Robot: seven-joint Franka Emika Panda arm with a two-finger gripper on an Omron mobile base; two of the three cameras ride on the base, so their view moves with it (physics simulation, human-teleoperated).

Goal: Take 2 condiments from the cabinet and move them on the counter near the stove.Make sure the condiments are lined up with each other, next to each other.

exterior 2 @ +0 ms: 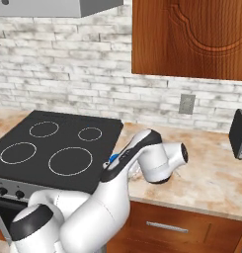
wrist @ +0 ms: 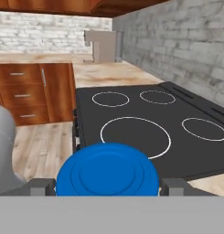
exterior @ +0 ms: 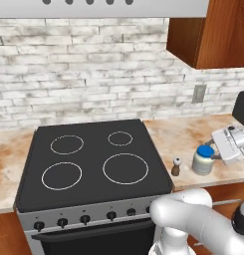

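Two condiments stand on the counter near its front edge, just right of the stove [exterior: 93,164]: a slim brown shaker [exterior: 176,167] and a squat white jar [exterior: 203,160], likely rigid and smooth.

From the hand, the gripper [wrist: 107,186] brackets the jar's glossy blue lid [wrist: 107,171], fingers apart; grasp its sides.

Stove [exterior 2: 53,143] at left on counter [exterior 2: 211,183]; my arm [exterior 2: 137,158] lies over the counter edge, a blue lid [exterior 2: 113,158] peeking beside it. Cabinet [exterior 2: 191,39] above; outlet [exterior 2: 186,104] on brick wall.
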